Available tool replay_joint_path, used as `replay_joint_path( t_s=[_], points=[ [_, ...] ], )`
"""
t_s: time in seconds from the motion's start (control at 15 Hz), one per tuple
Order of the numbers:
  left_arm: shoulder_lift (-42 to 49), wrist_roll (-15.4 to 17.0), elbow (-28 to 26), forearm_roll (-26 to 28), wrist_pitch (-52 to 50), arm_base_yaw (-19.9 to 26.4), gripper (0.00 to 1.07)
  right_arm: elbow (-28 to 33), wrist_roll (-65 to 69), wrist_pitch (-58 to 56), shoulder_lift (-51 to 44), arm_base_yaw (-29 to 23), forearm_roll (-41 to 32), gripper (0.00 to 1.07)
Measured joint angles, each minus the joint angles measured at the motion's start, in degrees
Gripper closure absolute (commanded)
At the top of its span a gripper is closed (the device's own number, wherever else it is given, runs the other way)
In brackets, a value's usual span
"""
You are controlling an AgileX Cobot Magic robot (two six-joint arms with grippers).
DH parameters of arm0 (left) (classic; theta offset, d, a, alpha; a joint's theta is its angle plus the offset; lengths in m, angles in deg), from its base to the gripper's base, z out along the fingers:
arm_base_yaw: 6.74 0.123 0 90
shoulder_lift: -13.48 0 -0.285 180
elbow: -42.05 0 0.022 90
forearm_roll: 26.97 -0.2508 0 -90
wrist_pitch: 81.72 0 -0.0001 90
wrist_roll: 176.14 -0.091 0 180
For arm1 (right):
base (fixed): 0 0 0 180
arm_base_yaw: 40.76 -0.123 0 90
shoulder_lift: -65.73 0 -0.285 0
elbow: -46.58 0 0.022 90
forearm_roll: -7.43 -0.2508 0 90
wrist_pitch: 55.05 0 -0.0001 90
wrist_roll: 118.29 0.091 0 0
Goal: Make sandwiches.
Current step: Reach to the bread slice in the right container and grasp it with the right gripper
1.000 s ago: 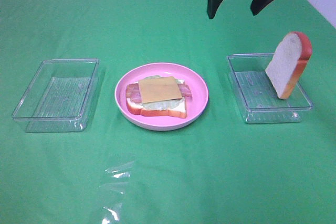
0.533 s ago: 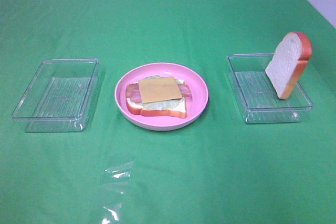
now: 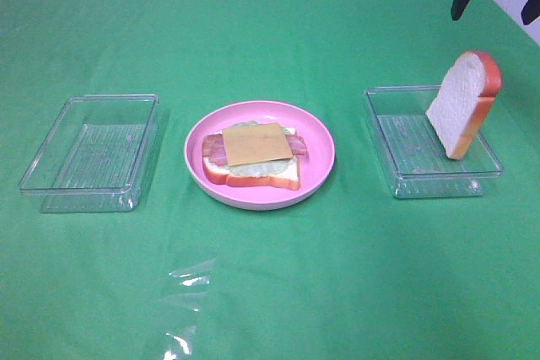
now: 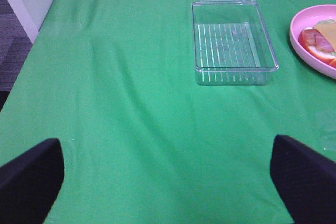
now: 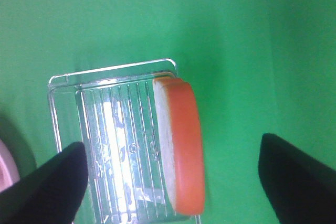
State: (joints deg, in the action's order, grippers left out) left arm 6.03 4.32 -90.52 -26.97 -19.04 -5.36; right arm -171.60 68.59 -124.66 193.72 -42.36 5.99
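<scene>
Cloth (image 3: 278, 276), smooth green fabric with faint creases, is covering the whole table, and a crinkled scrap of clear film (image 3: 181, 305) is lying on it nearest the camera. Behind that, 3 things are sitting in a row. A clear ribbed rectangular tray (image 3: 51, 187) is lying at the left. A round glossy pink plate (image 3: 316, 179) is sitting in the middle, holding the open sandwich (image 3: 253, 153): a white slice with orange-brown crust, pale green lettuce, 2 reddish bacon strips and a square yellow cheese on top. A 2nd clear tray (image 3: 396, 170) is sitting at the right, with a 2nd bread slice (image 3: 462, 103) standing tilted on edge inside it, leaning on the far right wall. Farthest back, the right gripper (image 3: 498, 2) is hanging above and beyond that tray, jaws spread wide and holding nothing. The left gripper (image 4: 168, 182) is hovering over bare cloth near the left tray, jaws fully apart and empty.
</scene>
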Motion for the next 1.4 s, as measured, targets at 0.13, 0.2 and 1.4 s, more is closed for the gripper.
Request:
replay_joint_path(
  t_s=[0.13, 0.2, 1.4],
  points=[
    [0.0, 0.0, 0.0, 0.0, 0.0, 0.0, 0.06, 0.0, 0.0, 0.1, 2.4, 0.0, 0.0, 0.22],
    [0.0, 0.0, 0.0, 0.0, 0.0, 0.0, 0.06, 0.0, 0.0, 0.1, 3.3, 0.0, 0.0, 0.23],
    [0.0, 0.0, 0.0, 0.0, 0.0, 0.0, 0.06, 6.4, -0.1, -0.1, 8.5, 0.1, -0.1, 0.6]
  ],
)
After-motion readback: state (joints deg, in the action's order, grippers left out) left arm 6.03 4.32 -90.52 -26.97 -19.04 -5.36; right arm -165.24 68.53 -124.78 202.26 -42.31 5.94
